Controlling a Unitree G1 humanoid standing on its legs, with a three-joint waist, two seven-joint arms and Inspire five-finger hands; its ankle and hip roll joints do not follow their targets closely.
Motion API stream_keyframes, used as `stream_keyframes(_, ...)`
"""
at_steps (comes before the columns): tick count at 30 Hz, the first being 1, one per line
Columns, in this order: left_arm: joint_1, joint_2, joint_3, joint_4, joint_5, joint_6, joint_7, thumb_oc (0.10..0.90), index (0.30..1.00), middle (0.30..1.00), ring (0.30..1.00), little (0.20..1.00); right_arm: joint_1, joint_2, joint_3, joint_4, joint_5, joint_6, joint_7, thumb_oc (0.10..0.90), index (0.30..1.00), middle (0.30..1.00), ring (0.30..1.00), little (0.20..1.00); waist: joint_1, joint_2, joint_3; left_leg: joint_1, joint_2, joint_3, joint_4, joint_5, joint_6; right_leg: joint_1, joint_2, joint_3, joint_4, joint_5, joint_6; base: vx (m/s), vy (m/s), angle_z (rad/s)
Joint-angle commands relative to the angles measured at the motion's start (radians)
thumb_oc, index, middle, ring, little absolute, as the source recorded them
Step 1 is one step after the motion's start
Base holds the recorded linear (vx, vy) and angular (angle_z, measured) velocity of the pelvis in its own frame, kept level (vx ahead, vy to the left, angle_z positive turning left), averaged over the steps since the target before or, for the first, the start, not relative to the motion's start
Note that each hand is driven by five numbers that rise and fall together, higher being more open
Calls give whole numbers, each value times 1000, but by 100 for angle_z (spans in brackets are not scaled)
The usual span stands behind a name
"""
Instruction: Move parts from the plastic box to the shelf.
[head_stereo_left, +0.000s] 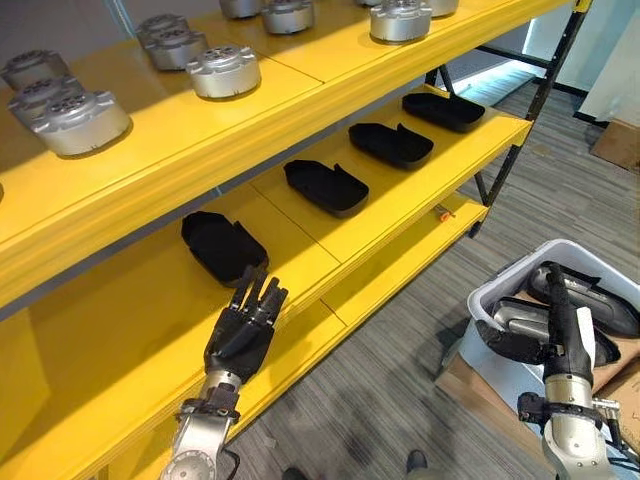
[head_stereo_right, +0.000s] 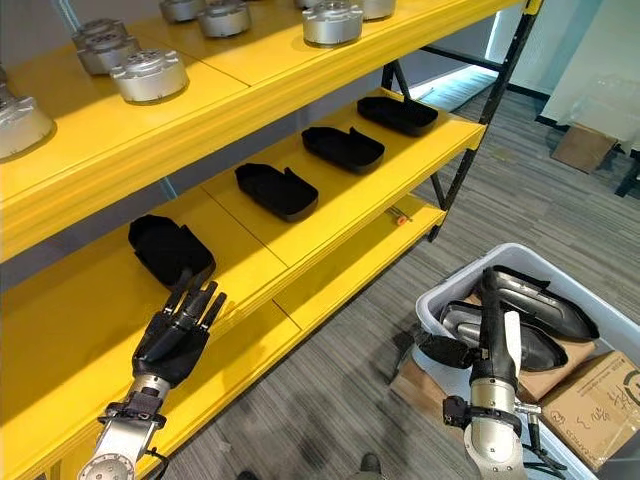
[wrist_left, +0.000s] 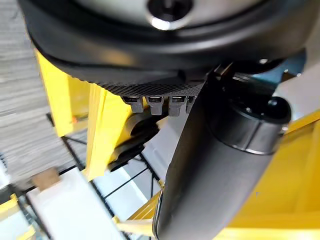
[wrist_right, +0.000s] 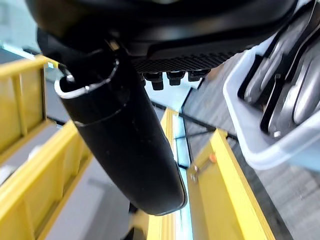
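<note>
Left hand (head_stereo_left: 243, 330), fingers straight, lay near a black part (head_stereo_left: 223, 246) on the shelf (head_stereo_left: 390, 200). Right hand (head_stereo_right: 492, 340), apparently open, hung over the box (head_stereo_right: 445, 290).

The shelf (head_stereo_left: 330, 75) is looking like smooth yellow painted metal with a slight sheen. The black parts (head_stereo_left: 325, 187) along its middle board are looking matt, plasticky. Silver discs (head_stereo_left: 223, 72) up top are showing dull machined metal. The plastic box (head_stereo_right: 455, 285) is looking milky and smooth; the floor (head_stereo_left: 400, 350) is looking like rough grey carpet.
</note>
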Motion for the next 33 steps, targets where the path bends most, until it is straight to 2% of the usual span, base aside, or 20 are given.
stream_keyframes(1,-75,80,35,-92,-25,-39,-8,900,1000,1000,1000,1000,-94,-10,-91,-68,-79,-55,-108,900,1000,1000,1000,1000,-13,-54,-32,-10,-7,-27,35,-79,17,28,0,-25,158,-105,0,-42,-45,-18)
stream_keyframes(10,-104,89,4,-103,-33,-43,44,900,1000,1000,1000,1000,-85,-23,-156,-24,-101,-56,-197,900,1000,1000,1000,1000,-58,-46,-12,-9,8,-14,71,-103,26,-24,27,-6,228,-148,-41,-54,-69,-31)
stream_keyframes(11,-127,95,-19,-99,-18,-33,34,900,1000,1000,1000,1000,-102,-34,-163,-10,-94,-46,-203,900,1000,1000,1000,1000,-63,-38,3,-24,22,-17,82,-102,27,-60,41,-7,312,-199,-64,-280,-384,-31)
stream_keyframes(12,-143,95,-44,-101,-24,-51,40,900,1000,1000,1000,1000,-105,-49,-175,-2,-113,-69,-190,900,1000,1000,1000,1000,-78,-30,21,-35,38,-24,86,-98,27,-92,54,7,389,-250,-91,-286,-434,-57)
stream_keyframes(14,-161,97,-59,-93,-41,-58,56,900,1000,1000,1000,1000,-101,-61,-188,6,-150,-88,-180,900,1000,1000,1000,1000,-83,-31,27,-50,52,-51,88,-87,15,-111,65,18,428,-278,-110,-150,-457,-78)
stream_keyframes(15,-158,80,-88,-67,-49,-63,156,900,1000,1000,1000,1000,-133,-109,-164,18,-150,-100,-174,900,1000,1000,1000,1000,-47,-70,41,-39,106,-269,93,29,-53,-116,97,83,428,-270,-127,-10,-468,-60)
stream_keyframes(16,-157,80,-87,-65,-52,-68,161,900,1000,1000,1000,1000,-140,-114,-160,20,-149,-99,-169,900,1000,1000,1000,1000,-43,-73,44,-39,105,-297,100,34,-56,-113,101,92,423,-267,-129,10,-490,-82)
stream_keyframes(17,-147,75,-75,-61,-49,-100,181,900,1000,1000,1000,1000,-173,-131,-144,31,-144,-99,-131,900,1000,1000,1000,1000,-20,-74,53,-45,72,-385,123,14,-30,-111,118,130,389,-230,-137,21,-156,-145)
stream_keyframes(18,-142,73,-69,-60,-43,-110,179,900,1000,1000,1000,1000,-186,-138,-137,37,-137,-101,-115,900,1000,1000,1000,1000,-11,-74,56,-42,54,-417,132,-6,-24,-104,121,147,374,-222,-136,50,-225,-183)
stream_keyframes(19,-130,65,-51,-71,-34,-112,177,900,1000,1000,1000,1000,-192,-140,-135,35,-133,-107,-79,900,1000,1000,1000,1000,8,-68,55,-44,-32,-468,157,-67,0,-89,133,185,320,-188,-131,41,-297,-177)
stream_keyframes(20,-114,52,-14,-96,-13,-58,156,900,1000,1000,1000,1000,-169,-120,-145,5,-131,-98,-61,900,1000,1000,1000,1000,22,-62,41,-46,-122,-442,171,-133,30,-68,144,193,242,-134,-117,30,-346,-137)
stream_keyframes(21,-101,52,4,-106,0,-32,140,900,1000,1000,1000,1000,-154,-93,-139,-14,-142,-96,-62,900,1000,1000,1000,1000,27,-57,23,-40,-178,-415,153,-174,51,-64,152,193,191,-95,-98,23,-309,-95)
stream_keyframes(22,-86,52,14,-114,1,-25,142,900,1000,1000,1000,1000,-150,-69,-124,-21,-148,-94,-58,900,1000,1000,1000,1000,37,-50,12,-32,-217,-425,115,-181,64,-63,168,201,160,-74,-85,72,-189,-49)
stream_keyframes(23,-75,53,20,-121,-4,-22,145,900,1000,1000,1000,1000,-149,-54,-112,-24,-154,-91,-54,900,1000,1000,1000,1000,46,-46,4,-24,-237,-446,79,-173,73,-63,179,211,144,-64,-79,121,-177,-67)
stream_keyframes(24,-54,55,28,-129,4,-21,136,900,1000,1000,1000,1000,-152,-33,-91,-27,-157,-89,-42,900,1000,1000,1000,1000,65,-45,-6,-13,-257,-498,42,-165,88,-66,197,231,130,-58,-76,137,-139,-46)
stream_keyframes(25,-37,52,33,-137,11,-20,126,900,1000,1000,1000,1000,-148,-24,-82,-35,-153,-89,-30,900,1000,1000,1000,1000,76,-48,-16,-6,-258,-519,16,-157,91,-65,206,239,118,-56,-75,121,-104,-54)
stream_keyframes(33,-12,60,45,-136,-1,-11,86,900,1000,1000,1000,1000,-120,-20,-68,-69,-131,-82,4,900,1000,1000,1000,1000,80,-62,-49,4,-252,-505,-9,-161,100,-60,207,253,87,-45,-64,84,46,-1)
